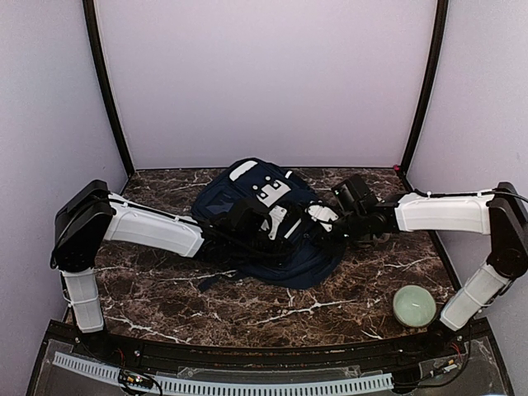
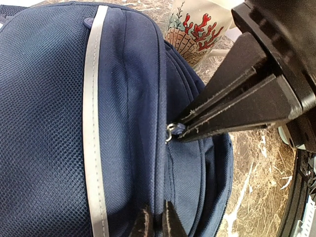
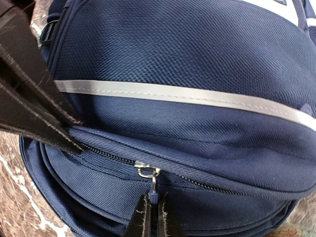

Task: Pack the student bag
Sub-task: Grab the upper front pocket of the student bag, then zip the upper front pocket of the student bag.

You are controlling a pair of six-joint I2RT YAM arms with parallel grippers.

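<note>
The navy-blue student bag lies flat in the middle of the marble table, with grey reflective stripes. My right gripper is shut on the blue zipper pull hanging from the silver slider. It also shows in the left wrist view, coming in from the right. My left gripper is shut on a fold of bag fabric beside the zip seam. It shows at the left of the right wrist view, close to the slider. Both grippers meet over the bag.
A white mug with a red coral pattern stands just past the bag, near the right gripper. A pale green round bowl sits at the near right by the right arm's base. Purple walls close in the back and sides.
</note>
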